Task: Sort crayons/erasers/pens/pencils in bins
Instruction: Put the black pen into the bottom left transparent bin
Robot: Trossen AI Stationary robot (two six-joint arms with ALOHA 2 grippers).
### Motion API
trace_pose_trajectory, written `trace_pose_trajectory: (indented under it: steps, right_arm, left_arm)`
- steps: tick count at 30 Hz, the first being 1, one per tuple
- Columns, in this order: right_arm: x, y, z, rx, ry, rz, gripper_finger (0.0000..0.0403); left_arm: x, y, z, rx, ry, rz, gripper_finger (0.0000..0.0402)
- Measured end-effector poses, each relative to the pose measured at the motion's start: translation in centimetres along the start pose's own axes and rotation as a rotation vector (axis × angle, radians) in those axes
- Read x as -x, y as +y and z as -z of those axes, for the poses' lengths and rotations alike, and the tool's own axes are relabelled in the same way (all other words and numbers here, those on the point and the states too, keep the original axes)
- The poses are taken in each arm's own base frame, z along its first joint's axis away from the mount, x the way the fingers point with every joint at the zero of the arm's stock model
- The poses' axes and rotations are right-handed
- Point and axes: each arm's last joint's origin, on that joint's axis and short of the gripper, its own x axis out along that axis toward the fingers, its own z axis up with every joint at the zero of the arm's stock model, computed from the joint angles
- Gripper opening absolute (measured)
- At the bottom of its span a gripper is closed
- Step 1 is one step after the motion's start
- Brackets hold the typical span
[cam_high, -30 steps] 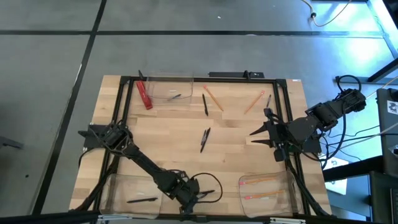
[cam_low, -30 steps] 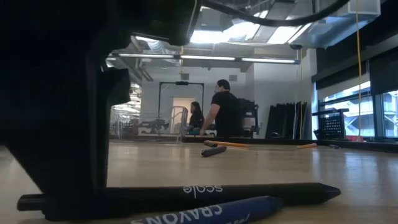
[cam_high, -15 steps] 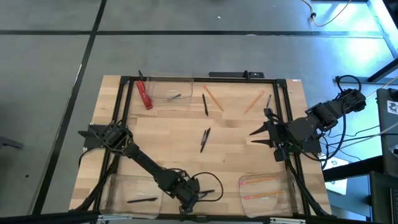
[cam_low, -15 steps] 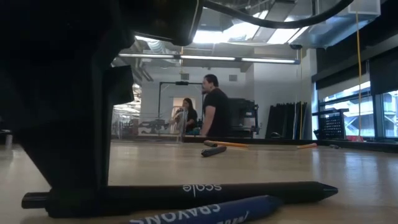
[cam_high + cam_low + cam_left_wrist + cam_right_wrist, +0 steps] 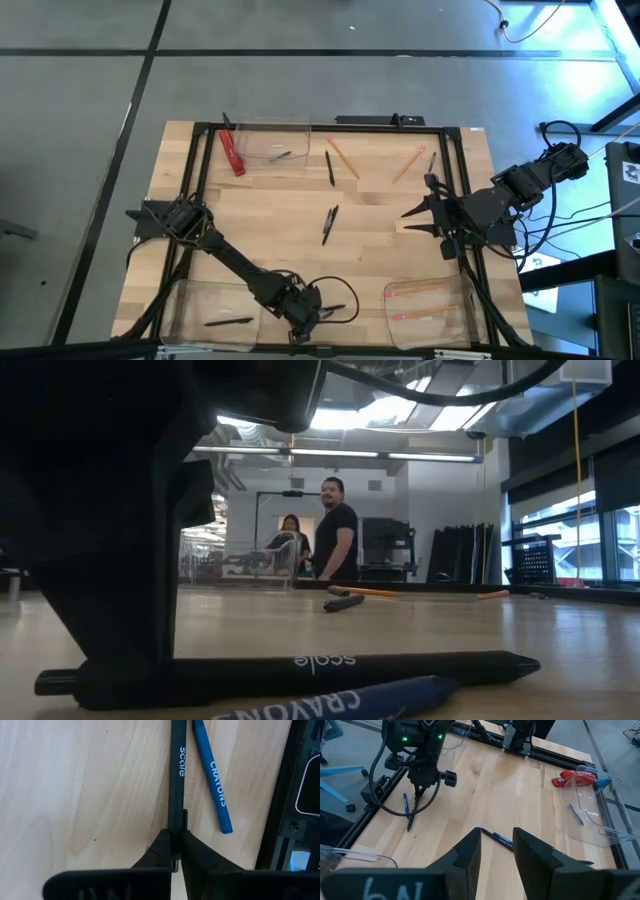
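Observation:
My left gripper (image 5: 306,312) is down at the table's near edge, between the two near bins, and is shut on a black pen (image 5: 176,775) marked "scale". A blue crayon (image 5: 213,785) lies just beside that pen on the wood. In the low view both lie flat: the pen (image 5: 330,663) behind, the crayon (image 5: 340,705) in front. My right gripper (image 5: 418,212) hangs open near the table's right side, apart from everything; its fingers show spread in the right wrist view (image 5: 497,845). The near left bin (image 5: 215,312) holds one pen, the near right bin (image 5: 430,305) holds pencils, and the far bin (image 5: 272,148) holds a crayon. My left gripper pinches the black pen between its two fingers (image 5: 161,847), near the pen's left end (image 5: 175,822). The fingers come from above, pointing down, and lie across the pen. The pen lies level along the table, its long free part (image 5: 420,662) reaching toward the right.
A pen with a crayon (image 5: 330,224) lies mid-table. Another pen (image 5: 329,168), two pencils (image 5: 343,157) (image 5: 408,163) and a short dark stick (image 5: 432,160) lie near the far edge. A red strip (image 5: 232,152) sits beside the far bin. People stand in the room behind.

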Motion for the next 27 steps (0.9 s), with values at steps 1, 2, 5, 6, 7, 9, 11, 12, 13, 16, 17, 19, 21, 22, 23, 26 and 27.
trace_pose_trajectory:
  steps: [1,2,5,6,7,9,11,12,13,16,17,19,21,22,23,26,27]
  right_arm:
    - [0.0,0.0,0.0,-0.001,-0.004,0.000,0.0115]
    - [0.0,0.0,-0.1,-0.002,-0.006,0.000,0.0115]
    - [0.0,0.0,-0.1,-0.002,-0.005,0.000,0.0115]
    - [0.0,0.0,-0.1,-0.002,-0.006,0.000,0.0115]
    - [0.0,0.0,-0.1,-0.002,-0.006,0.000,0.0115]
    - [0.0,0.0,-0.1,-0.001,-0.006,0.000,0.0115]
    - [0.0,0.0,-0.1,-0.001,-0.006,0.000,0.0115]
    - [0.0,0.0,-0.1,-0.001,-0.006,0.000,0.0115]
    - [0.0,0.0,-0.1,-0.001,-0.006,0.000,0.0115]
    - [0.0,0.0,-0.1,-0.002,-0.006,0.000,0.0115]
    - [0.0,0.0,-0.1,-0.002,-0.006,0.000,0.0115]
    - [0.0,0.0,-0.1,-0.002,-0.007,0.000,0.0115]
    - [0.0,0.0,-0.1,-0.002,-0.007,0.000,0.0115]
    - [0.0,0.0,-0.1,-0.003,-0.008,0.000,0.0115]
    - [0.0,0.0,-0.1,-0.003,-0.008,0.000,0.0115]
    - [0.0,0.0,-0.1,-0.004,-0.011,0.000,0.0115]
    - [0.0,0.0,-0.1,-0.005,-0.012,0.000,0.0115]
  left_arm:
    - [0.2,0.1,-0.2,0.004,0.002,0.009,0.0005]
    - [0.5,0.1,-0.4,0.009,0.005,0.019,0.0005]
    - [1.3,0.6,-0.8,0.007,-0.003,0.013,0.0005]
    - [1.5,0.8,-0.9,0.001,-0.006,0.000,0.0005]
    - [1.7,0.9,-1.0,-0.001,-0.008,-0.005,0.0005]
    - [2.1,1.1,-1.1,0.000,-0.008,-0.018,0.0004]
    - [2.1,1.2,-1.0,0.002,0.007,-0.030,0.0003]
    - [2.1,1.3,-0.9,0.001,0.013,-0.035,0.0001]
    - [2.1,1.3,-0.9,0.001,0.017,-0.038,0.0000]
    - [2.2,1.5,-0.9,0.003,0.024,-0.047,0.0001]
    - [2.2,1.6,-1.0,0.004,0.025,-0.053,0.0001]
    - [2.3,1.7,-1.1,0.008,0.025,-0.061,0.0001]
    - [2.5,1.9,-1.3,0.015,0.026,-0.058,0.0001]
    - [2.7,2.1,-1.5,0.019,0.026,-0.065,0.0001]
    - [2.8,2.3,-1.6,0.024,0.024,-0.066,0.0001]
    - [4.1,2.6,-2.0,0.034,0.002,-0.067,0.0001]
    - [4.6,2.6,-2.2,0.036,-0.007,-0.059,0.0001]
